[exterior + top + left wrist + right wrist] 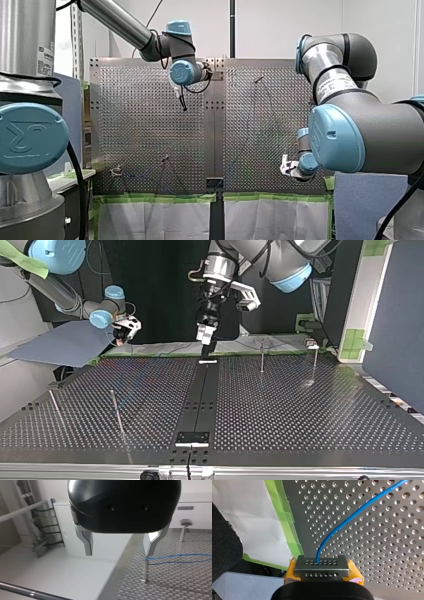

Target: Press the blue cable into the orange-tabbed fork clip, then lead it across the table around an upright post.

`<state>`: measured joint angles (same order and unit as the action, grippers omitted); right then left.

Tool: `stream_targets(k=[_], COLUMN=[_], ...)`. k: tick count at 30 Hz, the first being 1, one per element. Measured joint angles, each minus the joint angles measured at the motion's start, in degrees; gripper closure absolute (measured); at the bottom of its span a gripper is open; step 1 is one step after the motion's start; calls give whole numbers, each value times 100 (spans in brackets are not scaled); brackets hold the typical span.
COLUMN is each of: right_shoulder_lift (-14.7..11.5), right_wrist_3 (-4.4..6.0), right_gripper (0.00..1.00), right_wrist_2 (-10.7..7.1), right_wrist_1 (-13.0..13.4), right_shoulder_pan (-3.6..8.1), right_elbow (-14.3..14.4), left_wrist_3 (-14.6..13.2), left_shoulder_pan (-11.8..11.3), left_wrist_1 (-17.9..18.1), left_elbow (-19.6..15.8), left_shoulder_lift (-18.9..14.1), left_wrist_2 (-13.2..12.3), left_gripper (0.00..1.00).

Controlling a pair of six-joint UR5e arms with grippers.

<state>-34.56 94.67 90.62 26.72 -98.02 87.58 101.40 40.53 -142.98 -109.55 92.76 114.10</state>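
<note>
My right gripper (322,566) is clenched on the blue cable (352,517). The cable comes out from between the metal fingertips, which have yellow pads (354,573) behind them. From there it runs in a gentle curve away over the perforated bench (387,555), lying close to the surface. The grasp sits near the bench's edge, where a strip of green tape (285,517) borders the metal. In the top view this gripper hangs at the far left, just off the bench's far edge.

My left gripper (120,547) is released. Its two metal fingers stand wide apart with nothing between them. In the top view it points down over the middle of the bench's far edge, well apart from my right gripper.

Ahead of one of its fingers an upright post (146,571) rises from the bench. The blue cable reaches this post and stretches away from it across the surface. I cannot tell whether it wraps the post or only touches it. A second post (183,531) stands further off.
</note>
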Motion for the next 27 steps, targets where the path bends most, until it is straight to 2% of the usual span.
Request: stream_targets(k=[10, 27], right_shoulder_lift=[3, -11], right_wrist_3=[-53, -83], right_gripper=[100, 100], right_wrist_2=[0, 0], right_wrist_1=[-28, -77], right_shoulder_pan=[-42, -72], right_elbow=[-14, -16], left_wrist_3=[-25, -93], left_shoulder_pan=[43, 46], left_wrist_1=[39, 41], left_elbow=[-518, -1390], left_shoulder_lift=[342, 362], left_wrist_2=[75, 52], left_gripper=[0, 0])
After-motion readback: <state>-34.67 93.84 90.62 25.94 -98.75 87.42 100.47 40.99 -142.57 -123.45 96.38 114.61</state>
